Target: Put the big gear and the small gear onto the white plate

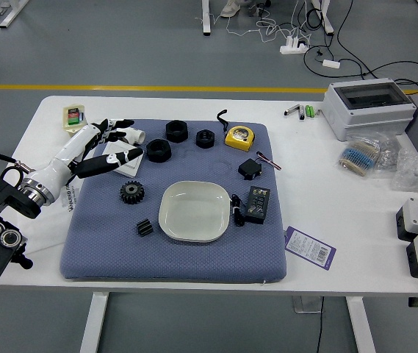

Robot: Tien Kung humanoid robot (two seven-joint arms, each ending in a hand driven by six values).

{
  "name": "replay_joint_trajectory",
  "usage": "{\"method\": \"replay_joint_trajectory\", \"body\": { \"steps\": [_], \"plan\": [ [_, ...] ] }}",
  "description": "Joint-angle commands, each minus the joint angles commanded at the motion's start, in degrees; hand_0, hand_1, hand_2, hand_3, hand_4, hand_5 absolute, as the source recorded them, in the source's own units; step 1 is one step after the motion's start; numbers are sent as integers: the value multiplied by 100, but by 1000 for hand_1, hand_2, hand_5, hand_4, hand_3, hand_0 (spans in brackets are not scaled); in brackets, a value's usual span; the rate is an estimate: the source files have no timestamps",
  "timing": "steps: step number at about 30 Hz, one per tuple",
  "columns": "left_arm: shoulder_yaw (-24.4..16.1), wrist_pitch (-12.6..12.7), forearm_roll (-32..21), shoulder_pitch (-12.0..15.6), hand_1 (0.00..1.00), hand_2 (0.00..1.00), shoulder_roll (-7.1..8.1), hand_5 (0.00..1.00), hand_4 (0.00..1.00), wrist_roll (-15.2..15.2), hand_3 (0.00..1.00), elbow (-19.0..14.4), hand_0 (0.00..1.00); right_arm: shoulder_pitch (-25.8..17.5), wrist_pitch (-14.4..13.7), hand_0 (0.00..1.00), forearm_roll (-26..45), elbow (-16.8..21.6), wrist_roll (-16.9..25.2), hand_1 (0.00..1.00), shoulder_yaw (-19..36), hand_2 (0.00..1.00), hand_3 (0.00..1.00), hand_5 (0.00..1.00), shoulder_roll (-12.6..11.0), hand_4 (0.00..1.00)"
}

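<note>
Left fingers (109, 162) spread and holding nothing, reaching over the blue mat (106, 246); just nearer the robot than them lies the big gear (131, 193), flat, dark and toothed; it looks light and stiff, hard plastic perhaps, so it should take a firm pinch across opposite teeth, the rim giving good bite; a little further right and nearer still is the small gear (145, 227), apparently on its side, liable to roll if nudged, best pinched around its ridged body; right of both gears, and nearer the robot than the fingers, sits the white plate (193, 212); neither gear is on it; its surface looks smooth, so a dropped gear might skid.
</note>
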Motion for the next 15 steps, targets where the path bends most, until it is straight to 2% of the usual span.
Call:
{"method": "replay_joint_trajectory", "body": {
  "steps": [2, 3, 6, 10, 14, 15],
  "plan": [
    [89, -37, 261, -40, 768, 840, 48, 312, 998, 31, 841, 40, 738, 1, 0, 623, 2, 0, 1, 645, 5, 741, 549, 701, -1, 749],
    [208, -57, 521, -105, 761, 837, 106, 261, 983, 63, 839, 105, 720, 5, -1, 625, 0, -1, 0, 643, 3, 740, 549, 700, -3, 749],
    [412, -51, 1229, -219, 761, 837, 181, 261, 983, 123, 839, 239, 720, 10, -3, 625, 0, -2, 0, 643, -3, 740, 549, 700, -6, 749],
    [520, 34, 2138, -309, 740, 811, 183, 233, 972, 160, 837, 486, 697, 14, -5, 624, 2, -5, 0, 644, -14, 740, 549, 701, -9, 749],
    [489, 202, 2257, -300, 740, 811, 82, 233, 972, 119, 837, 735, 697, 6, -9, 624, 12, -3, 2, 644, -6, 740, 549, 701, -2, 749],
    [486, 229, 2264, -300, 721, 788, 63, 200, 956, 111, 837, 766, 686, 5, -9, 624, 13, -2, 2, 644, -8, 740, 549, 701, -1, 750]
  ]
}}
